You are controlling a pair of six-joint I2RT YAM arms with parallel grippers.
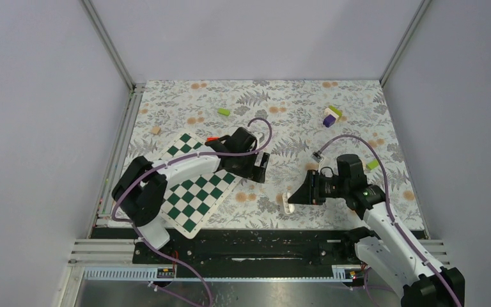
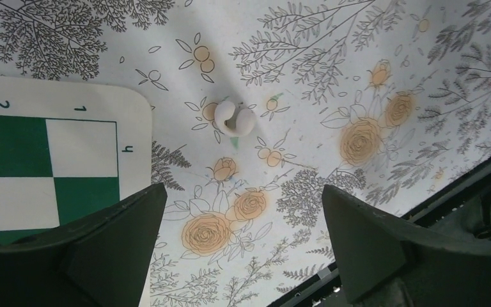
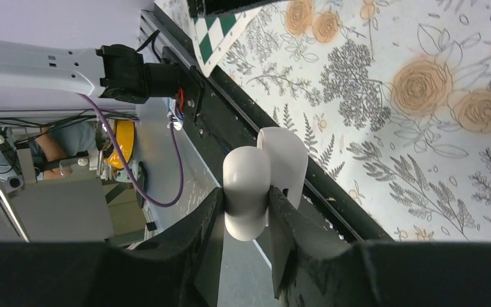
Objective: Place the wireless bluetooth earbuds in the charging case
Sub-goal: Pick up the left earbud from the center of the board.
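Top view: a floral-patterned surface (image 1: 281,102) carries a green-and-white chessboard (image 1: 195,198) at the near left. The left arm reaches across the board, and the left gripper (image 1: 260,169) sits just past the board's right edge. The right gripper (image 1: 292,197) points leftward close to the near edge of the surface, with the white charging case (image 1: 288,203) at its tip. The two grippers are near each other but apart. A green block (image 1: 224,112) and a small purple, white and green stack of blocks (image 1: 331,116) lie farther back.

Left wrist view: the left gripper (image 2: 243,211) has its dark fingers (image 2: 115,243) spread wide, with nothing between them. Two white earbuds (image 2: 233,118) lie touching each other on the floral surface, ahead of the gripper and roughly in line with its gap. They are beside the chessboard's (image 2: 51,160) rounded corner, not on it.

Right wrist view: the right gripper (image 3: 246,217) is clamped on the charging case (image 3: 249,179), its fingers (image 3: 198,243) pressing on both sides. The case shows as two rounded white halves side by side, seen against the dark rail (image 3: 230,121) at the surface's edge. Its inside is hidden.
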